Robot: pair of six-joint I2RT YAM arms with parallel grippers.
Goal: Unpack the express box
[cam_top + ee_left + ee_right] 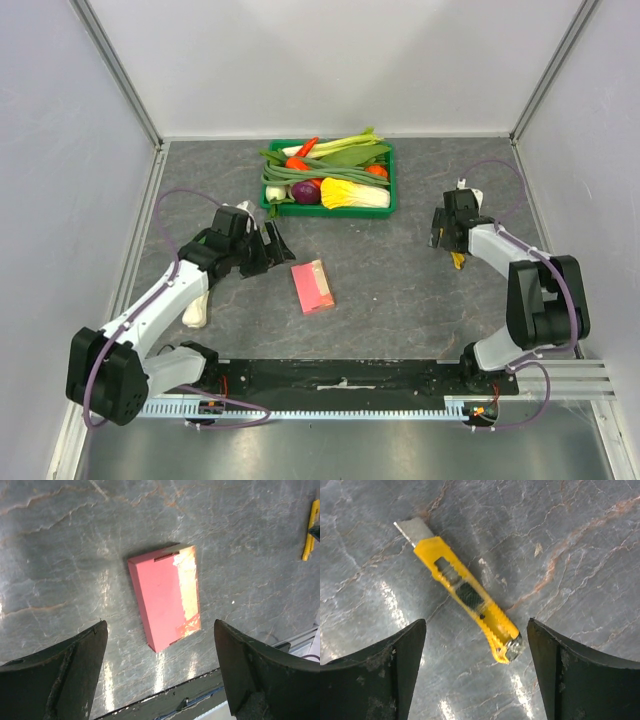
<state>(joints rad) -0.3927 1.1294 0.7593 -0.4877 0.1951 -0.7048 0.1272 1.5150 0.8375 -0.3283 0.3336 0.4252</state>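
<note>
Express box [165, 597] lies flat, edges touching nothing; left claw [160, 627] spread nearby.

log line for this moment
left gripper open, aimed at express box | right gripper open, aimed at utility knife | express box flat on table, ungrasped

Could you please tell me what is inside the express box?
The express box lies closed and flat on the table; only its pink top with a pale strip shows. Its contents are hidden.
</note>
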